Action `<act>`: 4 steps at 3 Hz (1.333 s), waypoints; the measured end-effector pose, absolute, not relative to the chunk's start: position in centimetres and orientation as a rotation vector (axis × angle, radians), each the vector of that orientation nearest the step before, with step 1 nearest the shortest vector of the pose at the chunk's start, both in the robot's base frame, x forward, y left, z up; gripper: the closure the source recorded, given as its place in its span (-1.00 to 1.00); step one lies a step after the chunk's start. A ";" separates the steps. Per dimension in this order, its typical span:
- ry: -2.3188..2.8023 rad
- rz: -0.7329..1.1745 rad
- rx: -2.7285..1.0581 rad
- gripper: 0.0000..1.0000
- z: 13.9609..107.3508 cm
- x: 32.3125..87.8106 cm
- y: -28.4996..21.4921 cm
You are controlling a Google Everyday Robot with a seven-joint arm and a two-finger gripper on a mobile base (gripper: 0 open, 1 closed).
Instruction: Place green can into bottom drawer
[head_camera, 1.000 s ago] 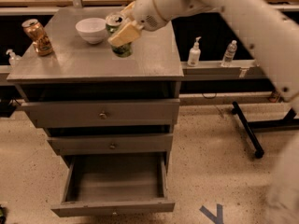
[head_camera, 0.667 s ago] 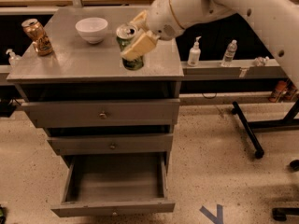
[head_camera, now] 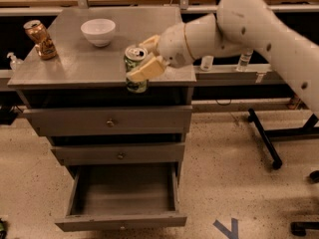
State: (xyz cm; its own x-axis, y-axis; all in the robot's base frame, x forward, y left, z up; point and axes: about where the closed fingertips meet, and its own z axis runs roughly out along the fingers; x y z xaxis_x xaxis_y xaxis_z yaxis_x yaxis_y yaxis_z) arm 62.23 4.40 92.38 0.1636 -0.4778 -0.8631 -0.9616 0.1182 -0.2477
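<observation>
My gripper (head_camera: 141, 62) is shut on the green can (head_camera: 134, 69), which has a green-and-white body and a silver top. It holds the can upright in the air at the front edge of the cabinet top (head_camera: 75, 63), right of the middle. The bottom drawer (head_camera: 122, 222) stands pulled open below, a deep grey box with nothing in it. The can hangs above the two upper drawers, well over the open drawer.
An orange-gold can (head_camera: 41, 39) stands at the cabinet top's left edge and a white bowl (head_camera: 98, 31) at its back middle. Small bottles (head_camera: 244, 59) stand on a shelf to the right. A black stand leg (head_camera: 264, 138) lies on the floor at right.
My gripper has carried the green can from beside the bowl forward and down to the cabinet top's front edge. The drawer stays open.
</observation>
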 end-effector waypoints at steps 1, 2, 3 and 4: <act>1.400 0.854 -1.209 1.00 85.1 59.8 4.2; 1.393 0.918 -1.014 1.00 78.5 57.5 4.0; 1.380 0.952 -0.988 1.00 75.8 55.3 6.9; 1.402 0.905 -1.048 1.00 74.0 56.5 5.5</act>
